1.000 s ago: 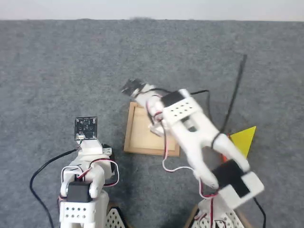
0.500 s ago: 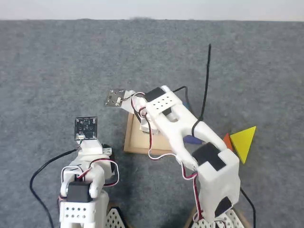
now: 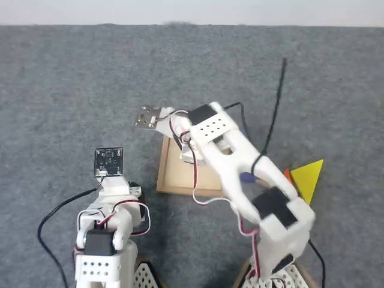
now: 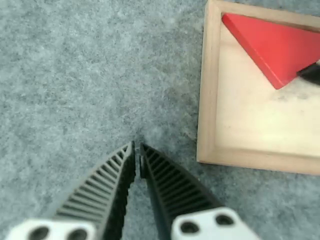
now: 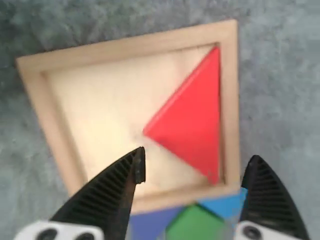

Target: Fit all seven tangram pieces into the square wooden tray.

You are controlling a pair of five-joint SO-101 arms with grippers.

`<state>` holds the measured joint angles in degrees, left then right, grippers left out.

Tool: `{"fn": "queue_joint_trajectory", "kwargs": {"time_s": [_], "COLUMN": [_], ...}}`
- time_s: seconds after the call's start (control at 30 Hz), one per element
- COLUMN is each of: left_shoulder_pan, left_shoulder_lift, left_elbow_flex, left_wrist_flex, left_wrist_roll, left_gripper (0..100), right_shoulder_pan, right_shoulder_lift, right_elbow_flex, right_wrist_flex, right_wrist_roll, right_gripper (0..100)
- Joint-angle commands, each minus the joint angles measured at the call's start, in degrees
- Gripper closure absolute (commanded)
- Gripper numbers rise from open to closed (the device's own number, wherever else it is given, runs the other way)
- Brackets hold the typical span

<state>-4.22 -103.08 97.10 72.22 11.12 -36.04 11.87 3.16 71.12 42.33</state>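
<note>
- Wooden square tray (image 3: 162, 171), just the one, sits mid-table on the grey carpet-like cover (image 3: 90, 78). The right arm (image 3: 231, 147) is stretched over it.
- Exactly one piece is in the tray: a red triangle (image 5: 192, 125). Its long side is flush against one tray wall and its point aims at the middle.
- The right gripper (image 5: 196, 167) hangs over the tray with its two fingers spread wide apart.
- Three pieces are bunched just outside one tray edge: one dark blue (image 5: 150, 225), one green (image 5: 192, 227), one lighter blue (image 5: 225, 204).
- Out on the cover, right of that arm, there's one yellow triangle (image 3: 309, 175). One orange piece (image 3: 287, 176) is just beside it, mostly hidden by the arm.
- That makes six pieces countable.
- The left gripper (image 4: 137, 155) sits low over the cover, beside the tray near a corner. Its two ribbed fingers are pressed together.
</note>
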Motion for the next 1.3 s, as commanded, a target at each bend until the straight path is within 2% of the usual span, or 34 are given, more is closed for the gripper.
{"fn": "queue_joint_trajectory", "kwargs": {"time_s": [0.0,0.2,0.33,0.53,0.7,0.93,1.27], "left_shoulder_pan": [-0.35,-0.35,-0.35,-0.35,-0.35,-0.35,-0.35], "left_shoulder_lift": [-1.14,-1.14,-1.14,-1.14,-1.14,-1.14,-1.14], "left_elbow_flex": [-0.66,-0.66,-0.66,-0.66,-0.66,-0.66,-0.66], "left_wrist_flex": [0.09,0.09,0.09,0.09,0.09,0.09,0.09], "left_wrist_roll": [-0.62,-0.62,-0.62,-0.62,-0.62,-0.62,-0.62], "left_gripper": [99,99,99,99,99,99,99], "right_shoulder_pan": [3.56,11.21,18.68,34.42,42.42,44.09,44.09], "right_shoulder_lift": [-13.85,-33.98,-41.19,-40.84,-35.21,-24.57,-7.96], "right_elbow_flex": [-1.76,13.80,26.20,33.14,34.90,33.85,22.77], "right_wrist_flex": [5.67,4.88,2.42,3.91,3.74,-3.38,-5.49], "right_wrist_roll": [-3.96,-7.03,-10.37,-18.81,-27.25,-42.81,-54.42], "right_gripper": [70.7,70.7,70.7,70.7,70.6,70.4,70.3]}}
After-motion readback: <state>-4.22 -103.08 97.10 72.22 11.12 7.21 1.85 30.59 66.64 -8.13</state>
